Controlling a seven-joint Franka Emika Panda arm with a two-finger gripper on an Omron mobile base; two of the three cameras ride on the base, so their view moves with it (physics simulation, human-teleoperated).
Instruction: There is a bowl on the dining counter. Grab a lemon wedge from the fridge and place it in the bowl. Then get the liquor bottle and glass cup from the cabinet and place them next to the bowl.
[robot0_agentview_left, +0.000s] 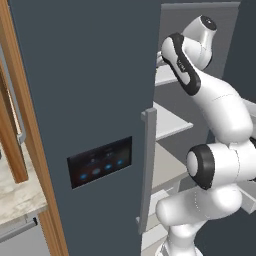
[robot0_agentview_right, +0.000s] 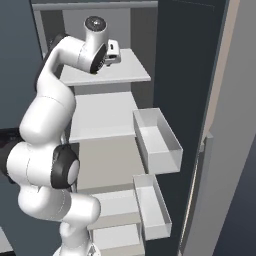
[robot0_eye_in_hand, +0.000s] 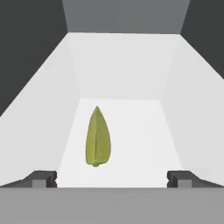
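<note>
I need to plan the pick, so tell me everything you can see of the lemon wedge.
The lemon wedge is a small yellow-green piece, long and pointed at the far end, rounder at the near end, with a faint ridge along its length. It looks matte and smooth. In the hand view it lies on a white shelf inside the fridge, between pale side walls, left of the middle. Nothing else touches it. The gripper is open, and its fingertips stand short of the wedge, apart from it.

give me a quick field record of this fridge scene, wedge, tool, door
fridge: right door open, white shelves and door bins showing
lemon wedge: yellow-green, lying on a white shelf floor, pointed end away from the camera
tool: open, fingertips either side and short of the wedge, holding nothing
arm: reaching into an upper shelf
task stage: wedge not yet grasped
</note>
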